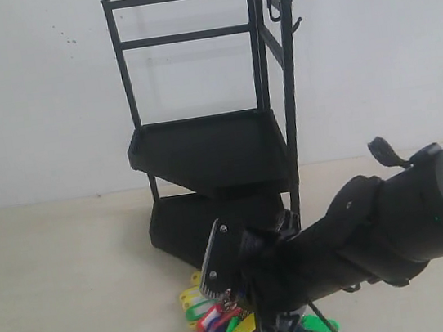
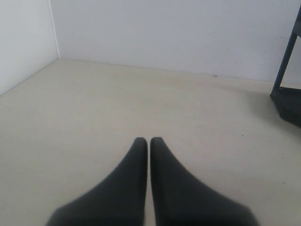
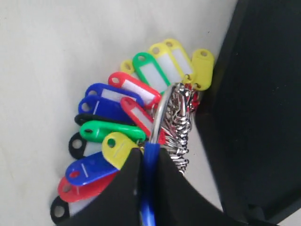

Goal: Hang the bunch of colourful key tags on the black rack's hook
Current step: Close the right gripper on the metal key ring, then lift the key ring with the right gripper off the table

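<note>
The key tag bunch (image 1: 219,323) lies on the pale table in front of the black rack (image 1: 211,147). Its yellow, green, red and blue tags (image 3: 122,117) fan out from a cluster of metal rings. My right gripper (image 3: 149,157) is shut on the bunch's blue loop (image 3: 150,165), low over the table beside the rack's bottom tray (image 3: 254,108). From the rack's front upper post, the hook (image 1: 296,25) sticks outward, high above the bunch. My left gripper (image 2: 148,141) is shut on nothing, over bare table; it is out of the exterior view.
A white wall (image 1: 30,94) stands behind the rack. A J-shaped hook (image 1: 274,15) hangs further back on the top rail. My right arm (image 1: 379,226) reaches in from the right. A rack corner (image 2: 287,94) shows in the left wrist view.
</note>
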You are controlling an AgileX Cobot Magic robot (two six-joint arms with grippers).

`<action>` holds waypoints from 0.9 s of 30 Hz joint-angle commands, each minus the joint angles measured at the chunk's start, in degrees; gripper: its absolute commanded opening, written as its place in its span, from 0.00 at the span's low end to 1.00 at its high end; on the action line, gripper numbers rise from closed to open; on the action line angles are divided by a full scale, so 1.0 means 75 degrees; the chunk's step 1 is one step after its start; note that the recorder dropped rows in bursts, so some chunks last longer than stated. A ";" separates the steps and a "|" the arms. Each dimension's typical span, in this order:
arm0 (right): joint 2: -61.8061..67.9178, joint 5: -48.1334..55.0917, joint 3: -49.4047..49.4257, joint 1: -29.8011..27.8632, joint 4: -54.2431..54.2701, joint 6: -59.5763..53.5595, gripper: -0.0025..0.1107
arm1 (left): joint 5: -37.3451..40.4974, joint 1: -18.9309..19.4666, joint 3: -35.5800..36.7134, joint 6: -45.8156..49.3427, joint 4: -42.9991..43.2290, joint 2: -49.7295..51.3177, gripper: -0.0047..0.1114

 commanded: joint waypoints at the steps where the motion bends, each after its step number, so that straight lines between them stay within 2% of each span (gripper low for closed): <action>1: -0.0449 0.0027 0.0003 -0.0015 0.0037 0.0396 0.02 | -0.0032 -0.0009 -0.0019 0.0013 -0.0055 0.0027 0.08; 6: -0.1112 0.0438 0.0003 -0.0015 0.0037 0.0849 0.02 | -0.0032 -0.0009 -0.0019 0.0013 -0.0055 0.0027 0.08; 10: -0.1998 0.1351 0.0003 -0.0015 0.0037 0.1329 0.02 | -0.0032 -0.0009 -0.0019 0.0013 -0.0055 0.0027 0.08; 15: -0.3048 0.1477 0.0003 -0.0015 -0.0093 0.1453 0.02 | -0.0032 -0.0009 -0.0019 0.0013 -0.0055 0.0027 0.08; 16: -0.3309 0.1668 -0.0010 -0.0015 0.0069 0.1892 0.02 | -0.0049 -0.0009 -0.0019 0.0013 -0.0055 0.0027 0.08; 17: -0.3501 0.2540 -0.0016 0.0050 -0.0060 0.1949 0.02 | -0.0049 -0.0009 -0.0019 0.0013 -0.0055 0.0027 0.08; 18: -0.3592 0.2719 -0.0028 0.0086 -0.0241 0.1801 0.02 | -0.0049 -0.0009 -0.0019 0.0013 -0.0055 0.0027 0.08; 19: -0.3747 0.2093 -0.0028 0.0058 -0.0915 0.2472 0.02 | -0.0049 -0.0009 -0.0019 0.0013 -0.0055 0.0027 0.08; 21: -0.3792 0.1704 -0.0046 -0.0012 -0.1158 0.4023 0.02 | -0.0049 -0.0009 -0.0019 0.0013 -0.0055 0.0027 0.08; 23: -0.3792 0.3271 -0.0185 0.0141 -0.1735 0.3106 0.02 | -0.0049 -0.0009 -0.0019 0.0013 -0.0055 0.0027 0.08; 25: -0.3863 0.2148 -0.0185 -0.0085 -0.2593 0.5517 0.02 | -0.0036 -0.0009 -0.0019 0.0013 -0.0055 0.0027 0.08; 26: -0.3863 0.2504 -0.0185 -0.0018 -0.2593 0.5787 0.02 | -0.0036 -0.0009 -0.0019 0.0013 -0.0055 0.0027 0.08; 27: -0.3863 0.2981 -0.0185 0.0122 -0.2628 0.5241 0.02 | -0.0036 -0.0009 -0.0019 0.0013 -0.0055 0.0027 0.08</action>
